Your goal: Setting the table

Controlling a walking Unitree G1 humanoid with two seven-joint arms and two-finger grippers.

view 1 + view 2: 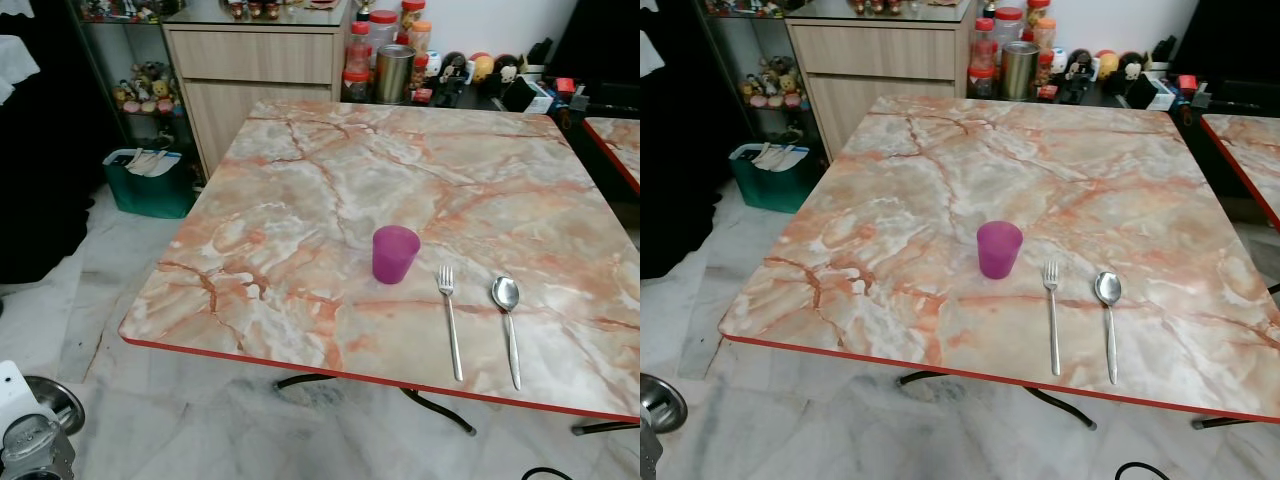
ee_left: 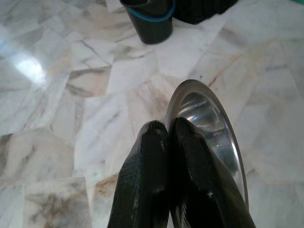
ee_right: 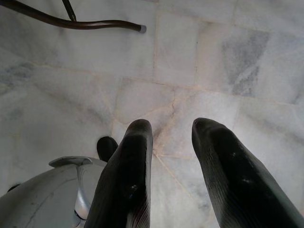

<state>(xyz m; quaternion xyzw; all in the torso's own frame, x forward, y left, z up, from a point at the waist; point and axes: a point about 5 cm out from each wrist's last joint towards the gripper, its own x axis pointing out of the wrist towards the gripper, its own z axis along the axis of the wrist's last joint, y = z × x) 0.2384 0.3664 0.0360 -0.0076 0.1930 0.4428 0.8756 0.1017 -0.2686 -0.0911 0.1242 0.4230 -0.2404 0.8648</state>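
Observation:
A purple cup [image 1: 395, 253] stands on the marble-patterned table [image 1: 300, 200] near its front edge. To its right lie a fork [image 1: 450, 320] and a spoon [image 1: 507, 325], side by side, handles toward me. My left gripper [image 2: 167, 130] hangs low at my left side, shut on the rim of a shiny steel plate [image 2: 209, 123], which also glints at the lower left [image 1: 50, 400]. My right gripper [image 3: 171, 130] hangs open above the floor with nothing between its fingers.
A wooden cabinet [image 1: 260, 70] stands behind the table, with jars and a steel canister [image 1: 393, 72] beside it. A green bin [image 1: 150, 183] sits on the floor at the left. A second table edge [image 1: 615, 150] is at the right. White marble floor [image 1: 90, 300] surrounds the table.

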